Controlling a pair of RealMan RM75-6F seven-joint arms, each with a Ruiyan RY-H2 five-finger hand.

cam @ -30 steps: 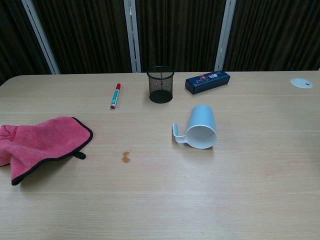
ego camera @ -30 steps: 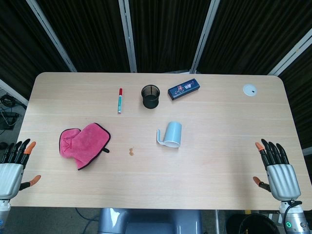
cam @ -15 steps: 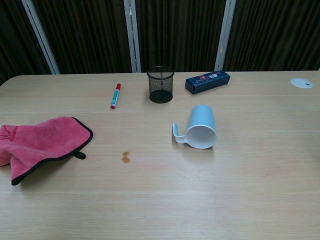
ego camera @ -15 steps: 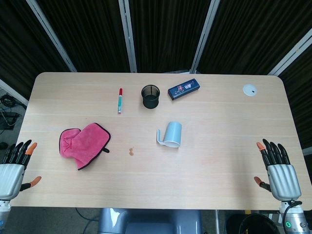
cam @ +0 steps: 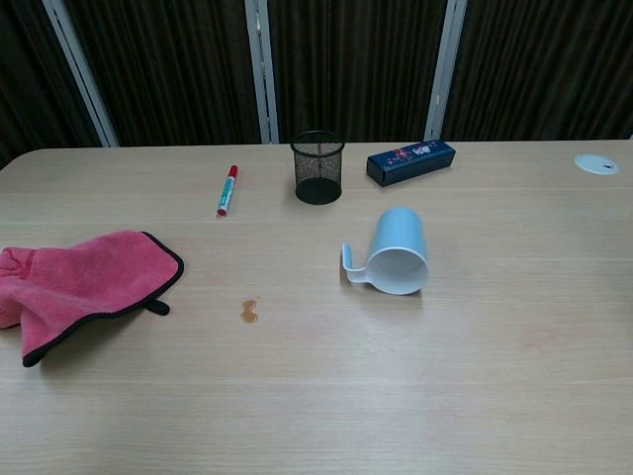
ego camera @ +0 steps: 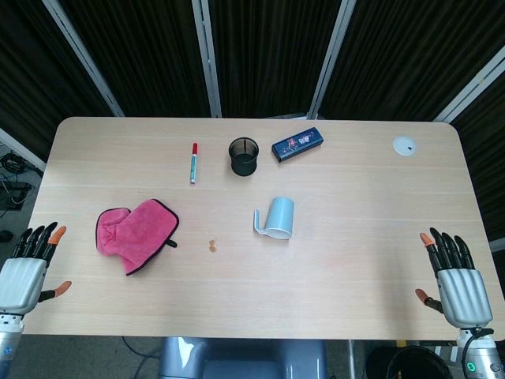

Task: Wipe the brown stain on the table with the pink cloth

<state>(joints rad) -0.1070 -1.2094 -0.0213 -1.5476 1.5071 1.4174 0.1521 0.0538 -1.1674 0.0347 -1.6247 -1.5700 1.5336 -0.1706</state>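
Close to the near table edge, left hand [ego camera: 24, 272] and right hand [ego camera: 456, 283] have both slipped lower since a second ago, fingers spread, holding nothing; pink cloth [ego camera: 136, 231] lies left of the brown stain [ego camera: 211, 245], untouched; wiping not begun.

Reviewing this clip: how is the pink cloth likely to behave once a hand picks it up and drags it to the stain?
The pink cloth lies rumpled, with folds at its left end, so it will probably droop and bunch rather than hold shape. It looks thin and plush, so likely light. Dragged toward the brown stain, it may fold under unless pressed flat.
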